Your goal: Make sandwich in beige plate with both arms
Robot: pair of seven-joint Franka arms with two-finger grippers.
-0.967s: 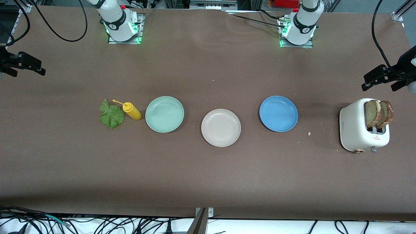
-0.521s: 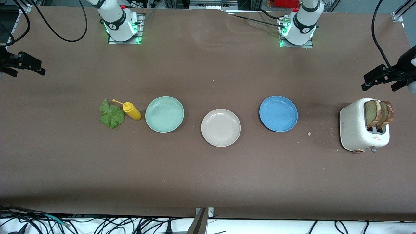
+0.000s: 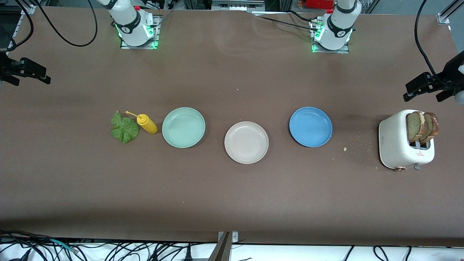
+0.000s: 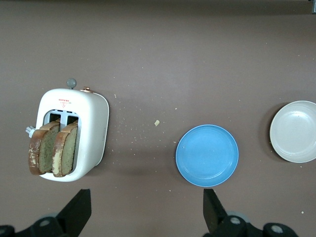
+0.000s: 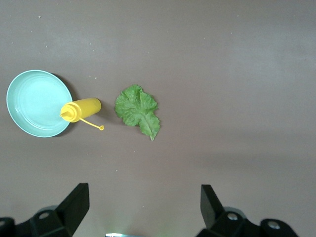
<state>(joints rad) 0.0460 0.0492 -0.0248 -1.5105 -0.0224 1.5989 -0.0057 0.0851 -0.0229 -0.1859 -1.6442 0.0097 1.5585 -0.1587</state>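
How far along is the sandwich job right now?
Nothing is done yet: the beige plate sits bare. Both bread slices stand in the toaster, and the lettuce leaf lies on the table beside the yellow bottle. Nothing is in hand: the left end effector is open above the toaster's end, the right end effector open above the lettuce's end. All picking and stacking remains.

Mint plate point(image 3: 183, 127), blue plate point(image 3: 310, 126), mustard bottle point(image 3: 146, 123), toaster point(image 3: 402, 145).

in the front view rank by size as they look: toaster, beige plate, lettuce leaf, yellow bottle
1. toaster
2. beige plate, a bit smaller
3. lettuce leaf
4. yellow bottle, close to the leaf, slightly smaller
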